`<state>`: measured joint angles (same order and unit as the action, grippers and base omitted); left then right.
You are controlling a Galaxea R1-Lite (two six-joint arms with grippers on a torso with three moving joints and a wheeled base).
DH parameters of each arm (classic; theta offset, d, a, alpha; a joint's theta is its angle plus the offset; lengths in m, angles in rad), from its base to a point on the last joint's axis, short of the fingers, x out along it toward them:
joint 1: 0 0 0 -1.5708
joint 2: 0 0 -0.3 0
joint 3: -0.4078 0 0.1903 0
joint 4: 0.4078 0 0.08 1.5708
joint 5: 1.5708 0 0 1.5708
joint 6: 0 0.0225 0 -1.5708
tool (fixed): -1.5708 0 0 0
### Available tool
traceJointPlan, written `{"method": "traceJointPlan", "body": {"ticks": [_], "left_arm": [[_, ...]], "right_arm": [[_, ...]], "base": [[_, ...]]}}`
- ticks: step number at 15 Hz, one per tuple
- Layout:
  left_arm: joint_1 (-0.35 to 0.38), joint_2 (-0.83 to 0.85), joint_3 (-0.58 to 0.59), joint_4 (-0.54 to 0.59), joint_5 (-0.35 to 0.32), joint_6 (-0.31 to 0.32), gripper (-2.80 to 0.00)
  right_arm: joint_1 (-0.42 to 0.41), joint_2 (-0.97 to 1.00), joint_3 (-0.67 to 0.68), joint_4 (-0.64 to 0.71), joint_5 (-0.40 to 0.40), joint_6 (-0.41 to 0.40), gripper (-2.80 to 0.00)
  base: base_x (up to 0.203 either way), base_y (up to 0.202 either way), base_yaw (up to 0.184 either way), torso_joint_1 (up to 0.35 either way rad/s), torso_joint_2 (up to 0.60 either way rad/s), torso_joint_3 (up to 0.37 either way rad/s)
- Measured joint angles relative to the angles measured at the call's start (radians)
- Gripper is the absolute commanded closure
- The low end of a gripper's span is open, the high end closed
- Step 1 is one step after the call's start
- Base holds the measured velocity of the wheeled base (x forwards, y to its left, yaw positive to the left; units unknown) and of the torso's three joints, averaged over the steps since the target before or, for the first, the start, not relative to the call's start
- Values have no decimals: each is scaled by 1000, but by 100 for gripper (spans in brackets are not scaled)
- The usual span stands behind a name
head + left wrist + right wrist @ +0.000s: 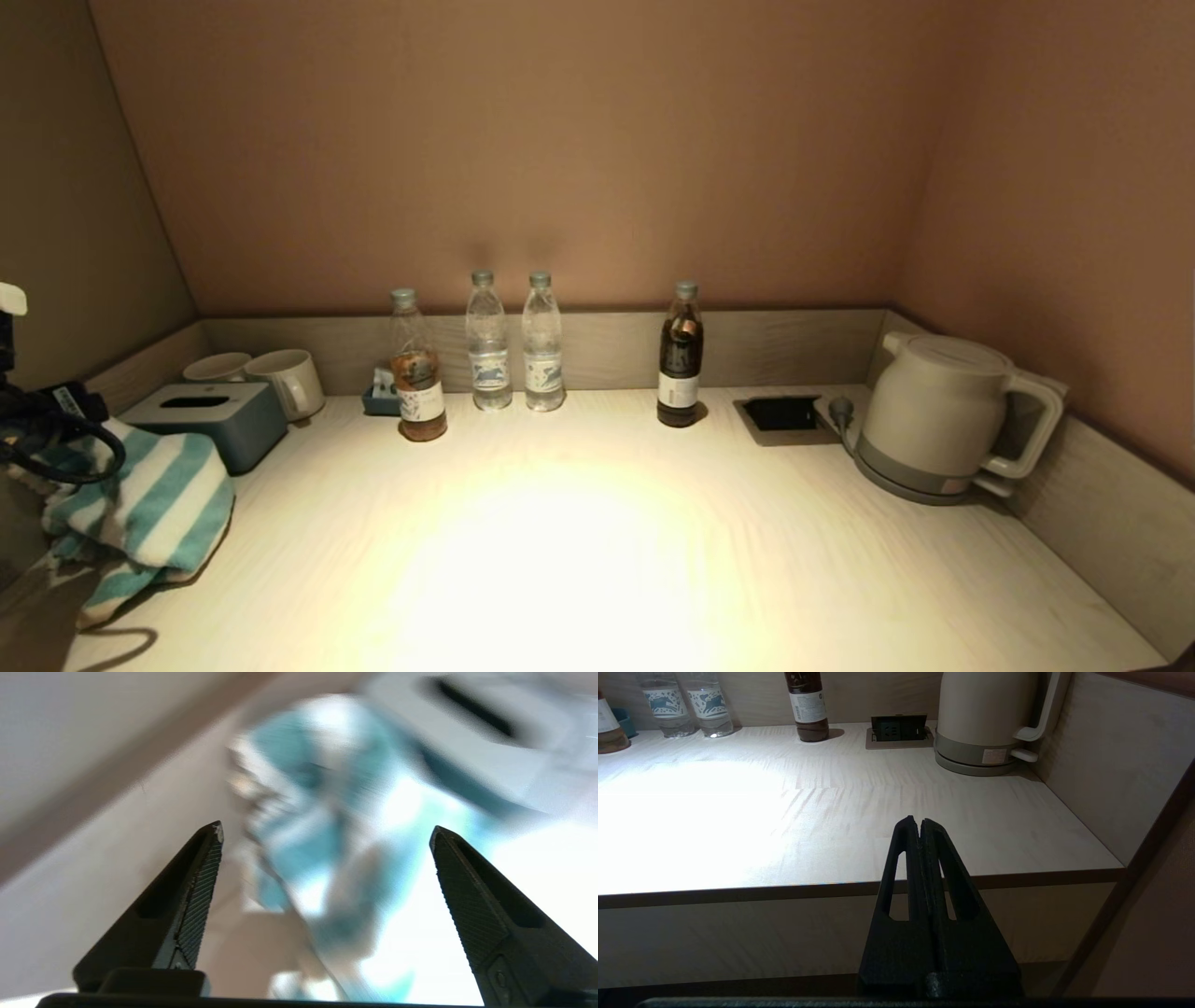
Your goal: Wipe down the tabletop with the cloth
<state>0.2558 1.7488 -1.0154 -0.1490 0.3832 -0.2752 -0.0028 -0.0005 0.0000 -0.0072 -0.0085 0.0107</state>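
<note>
The teal and white striped cloth [140,504] lies bunched on the pale wood-grain tabletop [579,523] at its left end, in front of the tissue box. My left arm [37,425] hangs over the cloth's left side at the picture's edge. In the left wrist view my left gripper [325,829] is open and empty, its jaws wide apart, with the cloth [308,812] just ahead of them. My right gripper [920,821] is shut and empty, parked low in front of the tabletop's front edge [738,891].
A grey-blue tissue box [210,420] and two mugs [285,381] stand at the back left. Several bottles [489,345] line the back rim. A dark bottle [680,359], a black recess [782,413] and a kettle [943,415] stand at the back right.
</note>
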Motion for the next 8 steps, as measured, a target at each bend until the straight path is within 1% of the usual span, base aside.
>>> {"method": "traceJointPlan", "body": {"ticks": [4,8], "left_arm": [[-76,-179,36,64,-128,-26,-280],[-113,-376,61,118,-278,-34,-280]], "right_arm": [[0,0,0,0,1,0,0],[0,0,0,0,1,0,0]], "base": [[0,0,0,0,0,0],[0,0,0,0,0,0]]}}
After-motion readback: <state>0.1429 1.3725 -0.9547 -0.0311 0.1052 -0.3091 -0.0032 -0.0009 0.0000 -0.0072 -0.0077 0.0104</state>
